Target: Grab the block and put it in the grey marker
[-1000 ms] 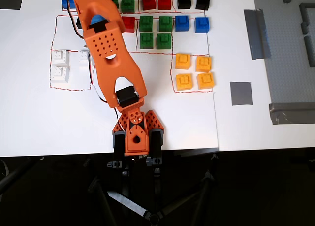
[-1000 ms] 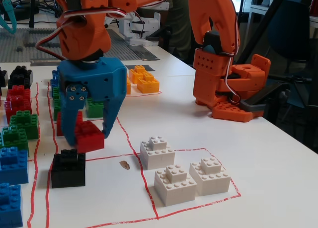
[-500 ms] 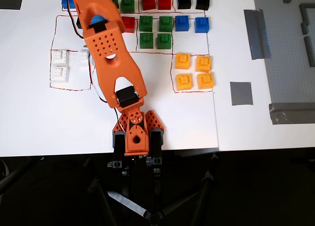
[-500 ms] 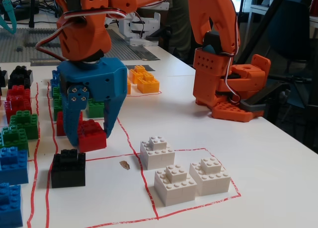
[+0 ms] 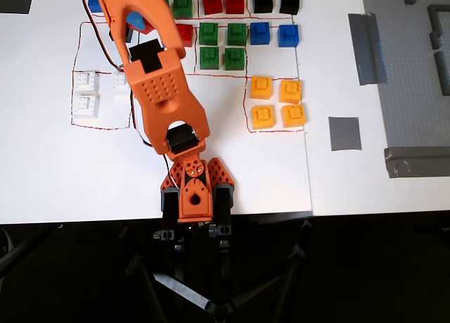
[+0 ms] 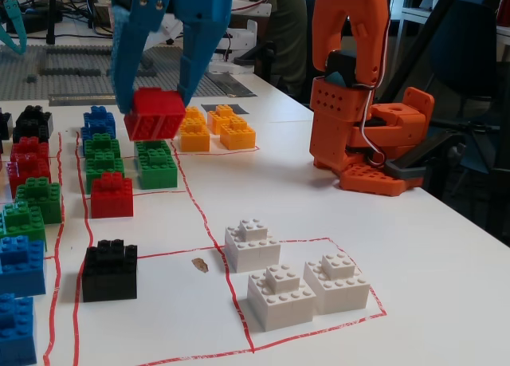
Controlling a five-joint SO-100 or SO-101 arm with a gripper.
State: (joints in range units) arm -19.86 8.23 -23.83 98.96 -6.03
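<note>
From my station the fixed view shows the blue claw point(image 6: 155, 103) clamped on the block point(image 6: 154, 114), which now hangs in the air, tilted a little, clear of the desk point(image 6: 263, 198). Half a second ago that red brick sat low between the fingers, near the desk beside the black brick point(image 6: 109, 269); it has since risen well above the rows of bricks (the claw's body now runs out of the top of the picture). A second red brick point(image 6: 111, 195) stands uncovered on the desk where the claw hid it before.

In the overhead view the orange arm point(image 5: 163, 91) has risen from its earlier pose, and its blue tip point(image 5: 136, 22) sits at the upper left. I cannot see the block itself there; the arm covers it. The grey marker point(image 5: 344, 133) lies bare on the right, well apart from the arm, past the four yellow bricks point(image 5: 277, 102). The white bricks point(image 6: 287, 274) rest unmoved inside their red outline.
</note>
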